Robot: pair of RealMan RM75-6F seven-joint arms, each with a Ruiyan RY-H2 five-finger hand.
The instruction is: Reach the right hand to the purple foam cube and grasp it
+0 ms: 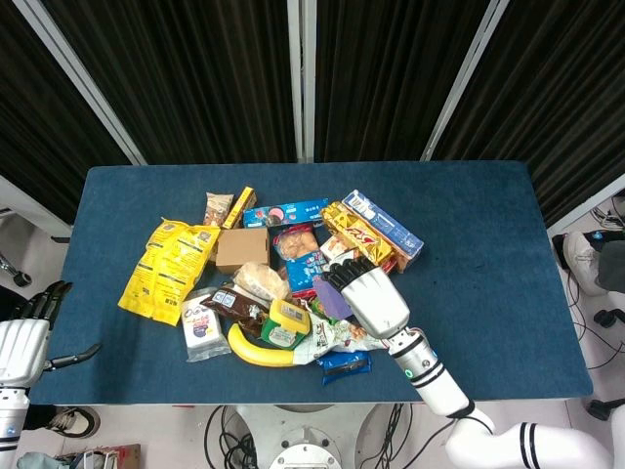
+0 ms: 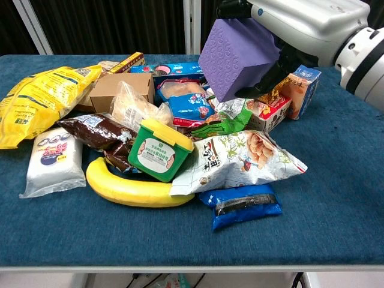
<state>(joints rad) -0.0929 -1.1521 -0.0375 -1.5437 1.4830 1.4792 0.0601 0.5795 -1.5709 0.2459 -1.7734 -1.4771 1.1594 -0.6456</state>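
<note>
My right hand holds the purple foam cube in the air above the pile of snacks in the middle of the table. In the head view only a purple sliver of the cube shows under the hand's fingers. In the chest view the cube hangs tilted over the green and white snack bags. My left hand hovers off the table's front left corner, fingers apart and holding nothing.
The blue table carries a heap: a yellow bag, a cardboard box, a banana, a green tub, a white snack bag, a blue pouch and a blue carton.
</note>
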